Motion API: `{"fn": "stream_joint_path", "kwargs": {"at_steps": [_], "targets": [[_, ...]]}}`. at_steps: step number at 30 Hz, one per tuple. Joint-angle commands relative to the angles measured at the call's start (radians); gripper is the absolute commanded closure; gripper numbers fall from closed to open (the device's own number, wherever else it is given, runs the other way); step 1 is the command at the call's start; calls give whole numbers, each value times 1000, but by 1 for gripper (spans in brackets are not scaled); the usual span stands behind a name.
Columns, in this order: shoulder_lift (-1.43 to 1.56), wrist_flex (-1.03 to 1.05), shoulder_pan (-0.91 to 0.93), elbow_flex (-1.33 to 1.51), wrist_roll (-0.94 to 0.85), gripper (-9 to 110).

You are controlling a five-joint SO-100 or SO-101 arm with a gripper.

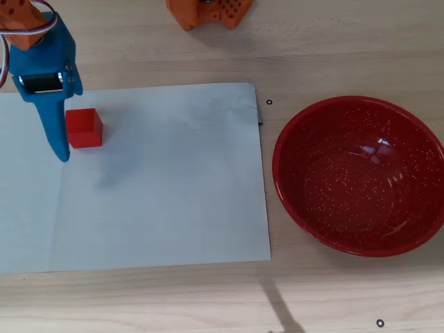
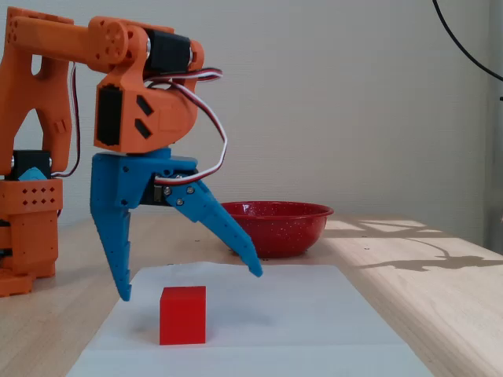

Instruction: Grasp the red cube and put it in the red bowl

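The red cube [image 1: 84, 128] sits on a white paper sheet [image 1: 159, 194] near its upper left in the overhead view. In the fixed view the cube [image 2: 182, 314] stands on the sheet, below the space between the blue fingers. My gripper [image 2: 189, 284] is open, its jaws spread wide and its tips hanging a little above the cube, not touching it. In the overhead view the gripper [image 1: 53, 126] lies just left of the cube, with one long finger [image 1: 61, 142] showing. The red bowl [image 1: 312, 201] is empty at the right; it also shows in the fixed view [image 2: 275, 228], behind the gripper.
The orange arm base [image 1: 208, 12] stands at the table's top edge in the overhead view and at the left in the fixed view [image 2: 27, 228]. The paper sheet [image 2: 299, 314] covers the wooden table between the cube and the bowl.
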Motion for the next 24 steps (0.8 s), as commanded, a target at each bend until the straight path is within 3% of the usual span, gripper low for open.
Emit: {"fn": "stream_joint_path", "kwargs": {"at_steps": [1, 24], "targets": [[67, -41, 21, -41, 2, 42], [-17, -163, 75, 37, -44, 44]]}}
